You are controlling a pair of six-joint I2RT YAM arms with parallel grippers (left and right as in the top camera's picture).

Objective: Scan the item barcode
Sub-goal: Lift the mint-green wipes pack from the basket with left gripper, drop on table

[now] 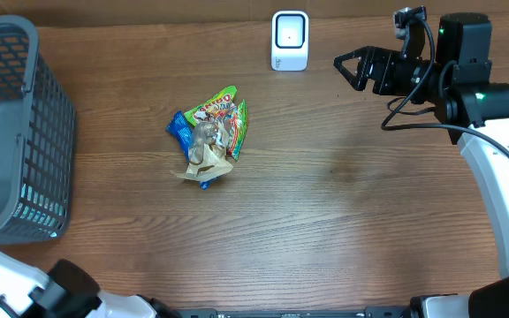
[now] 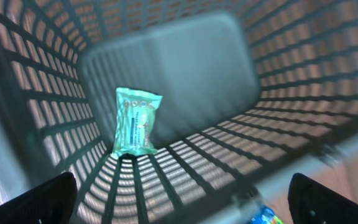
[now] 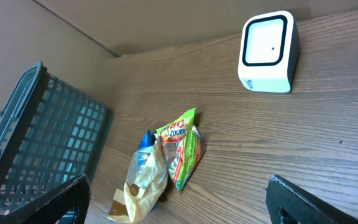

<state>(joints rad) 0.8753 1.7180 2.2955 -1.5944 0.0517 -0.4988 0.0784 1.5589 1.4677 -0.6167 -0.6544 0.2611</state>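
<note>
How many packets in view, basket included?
4 that show: teal packet on the basket floor; green packet, blue packet and tan packet piled together on the table. The pile may hide more.

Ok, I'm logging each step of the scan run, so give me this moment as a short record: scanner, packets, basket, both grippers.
scanner: white, upright, at the far edge
pile: several snack packets heaped together, right of the basket, untouched
basket: grey mesh, on the left side
teal packet: lies alone inside the basket, against a wall
left gripper: open, empty, pointed into the basket
right gripper: open, empty, in the air just right of the scanner
</note>
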